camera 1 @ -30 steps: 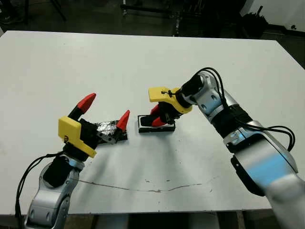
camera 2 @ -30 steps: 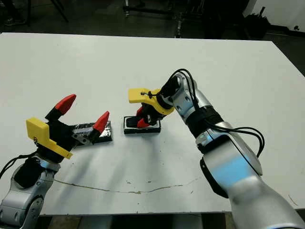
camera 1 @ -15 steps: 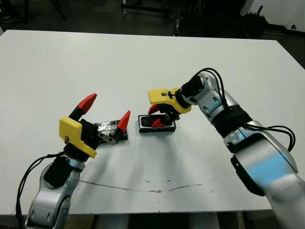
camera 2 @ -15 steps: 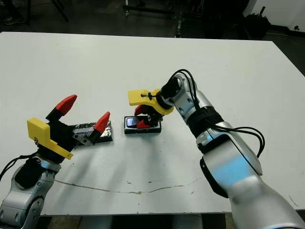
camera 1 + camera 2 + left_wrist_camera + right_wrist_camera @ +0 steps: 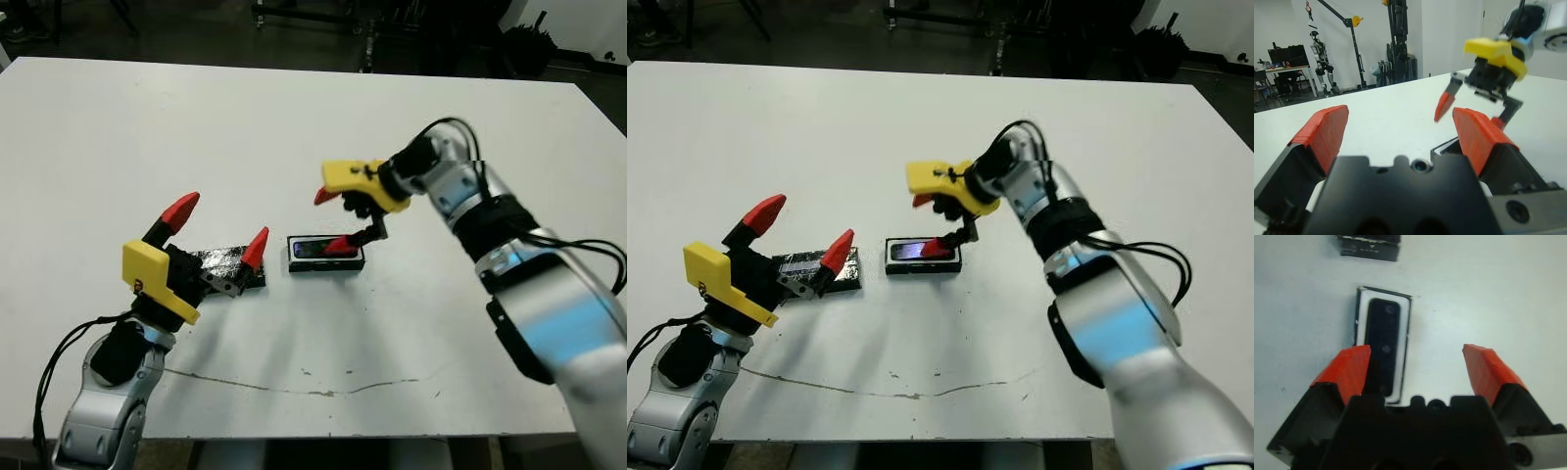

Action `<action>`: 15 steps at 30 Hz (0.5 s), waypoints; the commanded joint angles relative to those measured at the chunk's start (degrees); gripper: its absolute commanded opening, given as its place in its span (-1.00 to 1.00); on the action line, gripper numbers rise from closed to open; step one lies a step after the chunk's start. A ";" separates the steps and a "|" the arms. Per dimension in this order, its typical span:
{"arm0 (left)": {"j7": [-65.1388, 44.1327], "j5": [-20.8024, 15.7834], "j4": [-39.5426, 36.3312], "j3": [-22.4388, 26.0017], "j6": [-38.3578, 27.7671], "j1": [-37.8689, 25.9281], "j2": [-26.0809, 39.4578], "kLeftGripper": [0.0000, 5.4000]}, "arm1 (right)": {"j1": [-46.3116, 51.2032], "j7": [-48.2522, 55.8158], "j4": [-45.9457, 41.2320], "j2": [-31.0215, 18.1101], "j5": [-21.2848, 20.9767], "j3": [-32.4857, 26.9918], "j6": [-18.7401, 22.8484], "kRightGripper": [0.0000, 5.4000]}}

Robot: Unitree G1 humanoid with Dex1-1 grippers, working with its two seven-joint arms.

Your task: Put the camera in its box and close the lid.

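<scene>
Now lifted clear of the box (image 5: pixel 326 255), the right pincer (image 5: pixel 332 221) hangs just above it with its fingers spread apart and nothing between them; half a second earlier it sat low over the tray, and a second earlier its red tips were down inside it, covering the contents. The camera (image 5: pixel 319 248) lies flat in the box's white lining, its bluish glossy face up, where before it was largely masked by the pincer. One red fingertip of the right pincer still overlaps the box's 3 o'clock end in the head views, so that end of the camera is hard to make out. The box rests near the middle of the white desk (image 5: pixel 147 137). At its 9 o'clock, just beside it but apart, the lid (image 5: pixel 227 266) lies flat on the desk, unmoved, its silvery top partly hidden behind the left pincer (image 5: pixel 217 226). That pincer has kept its place, hovering above the lid with fingers wide apart and empty. From the right wrist view, the box's near end is cut off by the pincer's black body, and only an edge of the lid shows.
</scene>
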 commanded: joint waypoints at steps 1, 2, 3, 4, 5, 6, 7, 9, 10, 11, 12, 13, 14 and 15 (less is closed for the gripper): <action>-0.03 -0.09 0.67 -0.03 0.64 -0.15 0.06 1.00 | -2.19 0.12 -1.16 -2.44 0.22 -1.37 1.08 1.00; 0.10 0.03 0.67 -0.06 0.69 -0.20 0.05 1.00 | -2.66 0.47 -1.37 -2.83 0.62 -1.96 2.08 1.00; 0.16 0.08 0.68 -0.10 0.75 -0.24 0.04 1.00 | -3.03 0.82 -1.43 -3.12 1.09 -2.55 2.78 1.00; 0.21 0.20 0.76 -0.14 0.64 -0.30 0.03 1.00 | -3.46 1.06 -1.40 -3.40 1.35 -3.01 3.45 1.00; 0.20 0.28 0.90 -0.18 0.49 -0.36 0.00 1.00 | -3.94 1.23 -1.44 -3.76 1.55 -3.40 3.92 1.00; 0.14 0.27 1.07 -0.20 0.37 -0.44 -0.02 1.00 | -4.35 1.36 -1.51 -4.07 1.59 -3.64 4.31 1.00; 0.09 0.28 1.23 -0.21 0.17 -0.49 -0.06 1.00 | -4.70 1.54 -1.68 -4.43 1.78 -3.95 4.55 1.00; 0.15 0.33 1.44 -0.26 -0.06 -0.55 -0.19 1.00 | -5.41 2.28 -1.61 -5.17 2.54 -4.83 4.62 1.00; 0.14 0.27 1.53 -0.26 -0.18 -0.59 -0.26 1.00 | -5.71 2.53 -1.53 -5.49 2.95 -5.31 4.57 1.00; 0.07 0.21 1.61 -0.25 -0.29 -0.61 -0.29 1.00 | -6.00 2.69 -1.33 -5.77 3.45 -5.88 4.92 1.00; 0.02 0.18 1.68 -0.23 -0.42 -0.61 -0.31 1.00 | -6.14 2.42 -1.49 -6.10 3.79 -6.40 5.31 1.00; 0.05 0.12 1.66 -0.20 -0.45 -0.57 -0.37 1.00 | -6.10 2.00 -1.72 -6.37 4.27 -7.10 5.62 1.00; 0.07 0.11 1.58 -0.19 -0.38 -0.54 -0.37 1.00 | -5.13 -0.64 -3.67 -6.76 4.71 -8.46 7.05 1.00; 0.08 0.11 1.49 -0.18 -0.27 -0.51 -0.34 1.00 | -3.80 -3.64 -6.08 -7.06 5.07 -9.83 8.34 1.00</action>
